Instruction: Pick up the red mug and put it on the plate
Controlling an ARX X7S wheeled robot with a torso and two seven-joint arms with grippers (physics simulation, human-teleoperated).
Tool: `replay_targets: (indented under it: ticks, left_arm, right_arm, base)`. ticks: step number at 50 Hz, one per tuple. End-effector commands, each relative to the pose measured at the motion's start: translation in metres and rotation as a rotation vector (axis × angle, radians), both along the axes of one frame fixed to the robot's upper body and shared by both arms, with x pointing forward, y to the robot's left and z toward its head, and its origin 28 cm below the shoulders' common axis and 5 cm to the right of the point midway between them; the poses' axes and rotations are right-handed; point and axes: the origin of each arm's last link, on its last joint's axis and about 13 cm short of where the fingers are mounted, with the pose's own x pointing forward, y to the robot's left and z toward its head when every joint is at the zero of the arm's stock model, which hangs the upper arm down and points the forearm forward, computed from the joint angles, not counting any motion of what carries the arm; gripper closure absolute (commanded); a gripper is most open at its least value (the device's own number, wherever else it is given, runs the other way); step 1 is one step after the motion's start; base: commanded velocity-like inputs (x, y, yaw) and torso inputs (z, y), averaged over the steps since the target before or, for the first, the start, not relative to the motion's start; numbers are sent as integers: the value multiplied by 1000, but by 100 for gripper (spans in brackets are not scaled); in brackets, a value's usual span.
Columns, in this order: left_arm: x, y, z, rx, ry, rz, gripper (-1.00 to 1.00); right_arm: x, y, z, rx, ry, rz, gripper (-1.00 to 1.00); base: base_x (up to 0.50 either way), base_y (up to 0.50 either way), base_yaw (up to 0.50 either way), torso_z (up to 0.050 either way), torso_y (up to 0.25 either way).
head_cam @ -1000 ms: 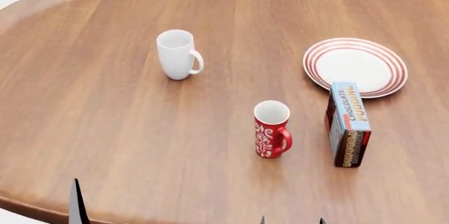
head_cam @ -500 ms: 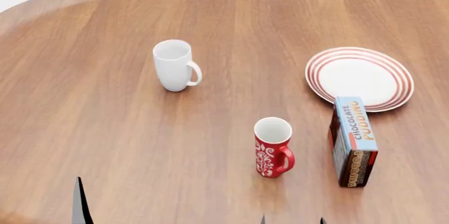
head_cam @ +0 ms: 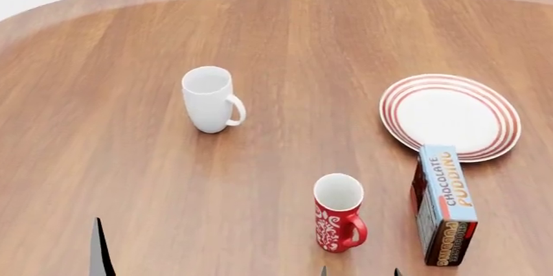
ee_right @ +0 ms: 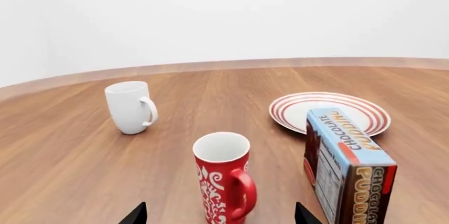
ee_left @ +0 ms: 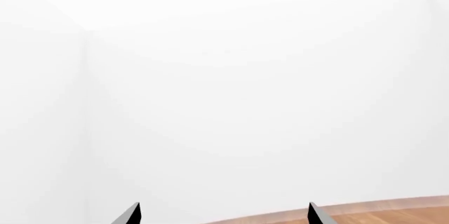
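A: What did the right wrist view give that the head view lacked?

B: A side-on look: the red mug stood upright ahead of the spread tips of the right gripper, untouched, with the pudding box just beside it and the plate beyond. The left wrist view showed only a white wall and a strip of the surface.

A: And against a second earlier?

B: In the head view everything had shifted, table and all, toward the bottom of the picture; the red mug sat closer to it, the white mug and plate lower too.

A: The grippers?

B: The left gripper had its tips wide apart, holding nothing. The right held nothing either.
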Motion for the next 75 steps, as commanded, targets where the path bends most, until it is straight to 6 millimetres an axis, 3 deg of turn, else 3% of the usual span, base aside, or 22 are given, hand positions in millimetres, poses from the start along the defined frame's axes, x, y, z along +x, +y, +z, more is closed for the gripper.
replay_targets:
  ticks: [1, 75]
  left_arm:
    - [0, 0, 0, 0, -1, -1, -100]
    - [1, -1, -1, 6, 0, -2, -100]
  right_arm:
    - [0, 0, 0, 0, 1, -1, -100]
    - [1, 0, -1, 5, -2, 0, -100]
  base:
    - [207, 0, 0, 0, 0]
    - [208, 0, 0, 0, 0]
